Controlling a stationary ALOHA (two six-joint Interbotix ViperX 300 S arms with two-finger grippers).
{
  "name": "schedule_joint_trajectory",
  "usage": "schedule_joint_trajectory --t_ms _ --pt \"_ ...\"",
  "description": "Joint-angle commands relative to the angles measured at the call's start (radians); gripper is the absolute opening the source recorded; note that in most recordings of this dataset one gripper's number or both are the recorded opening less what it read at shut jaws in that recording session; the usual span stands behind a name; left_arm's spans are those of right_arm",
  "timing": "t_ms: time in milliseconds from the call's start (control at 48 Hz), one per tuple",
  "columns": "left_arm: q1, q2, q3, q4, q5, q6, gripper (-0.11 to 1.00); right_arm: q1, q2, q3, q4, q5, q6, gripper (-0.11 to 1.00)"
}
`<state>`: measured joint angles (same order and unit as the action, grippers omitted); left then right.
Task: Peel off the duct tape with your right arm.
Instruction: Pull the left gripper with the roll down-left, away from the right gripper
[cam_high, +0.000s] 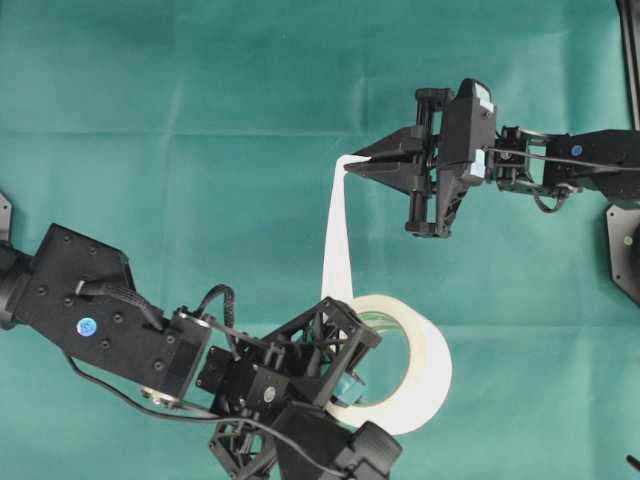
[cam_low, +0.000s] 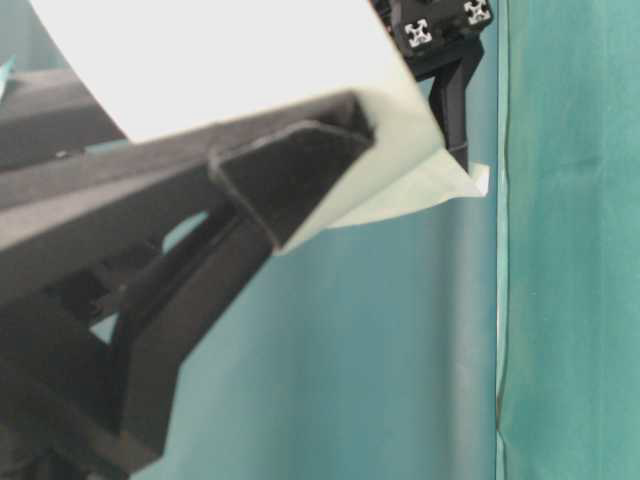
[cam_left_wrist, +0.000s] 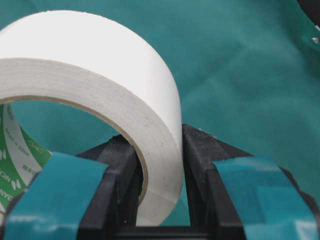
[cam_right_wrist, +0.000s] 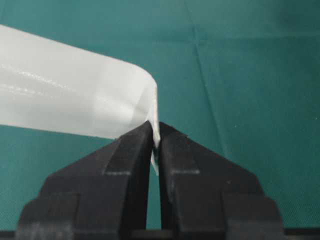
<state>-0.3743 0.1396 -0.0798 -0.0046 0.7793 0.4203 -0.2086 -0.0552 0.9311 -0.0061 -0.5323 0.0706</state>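
From overhead, the left gripper (cam_high: 350, 385) lies nearest the camera at the bottom, clamped across the wall of the duct tape (cam_high: 415, 365), which is held tilted above the green worktop (cam_high: 150, 120). A peeled strip (cam_high: 337, 235) runs from the roll up and away to the right gripper (cam_high: 352, 163), whose plain black fingers are pressed together on its end. The strip's long axis points from the roll straight to that gripper, so pulling further along that line should lengthen the peel.

At table level, a black finger fills the foreground, blurred, with white tape folded over it; the right gripper (cam_low: 462, 148) shows only its tip behind, pinching a corner of the strip. The roll is cut off here.

The left wrist view shows the teal-patched fingers (cam_left_wrist: 55, 192) squeezing the roll's white wall between them, its green-printed core at left.

The right wrist view shows the wedge fingers (cam_right_wrist: 132, 150) closed on the strip's end, the strip trailing off to the left edge.
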Motion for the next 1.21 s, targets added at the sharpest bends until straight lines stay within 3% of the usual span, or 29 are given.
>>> schedule_joint_trajectory --t_ms 0,480,751,1188 --pt "-0.094 -0.034 -0.049 -0.009 -0.029 0.003 0.2 -0.074 -0.003 -0.003 0.005 0.006 0.003 -0.09" --pt "-0.104 -0.044 -0.087 -0.009 -0.035 0.015 0.2 -0.072 0.0 -0.003 -0.012 0.018 0.002 -0.09" --pt "-0.147 -0.041 -0.12 -0.011 -0.035 0.152 0.2 -0.072 0.029 -0.009 -0.012 0.032 0.002 -0.09" --pt "-0.147 -0.038 -0.106 -0.011 -0.035 0.138 0.2 -0.072 0.02 -0.005 -0.012 0.032 0.003 -0.09"
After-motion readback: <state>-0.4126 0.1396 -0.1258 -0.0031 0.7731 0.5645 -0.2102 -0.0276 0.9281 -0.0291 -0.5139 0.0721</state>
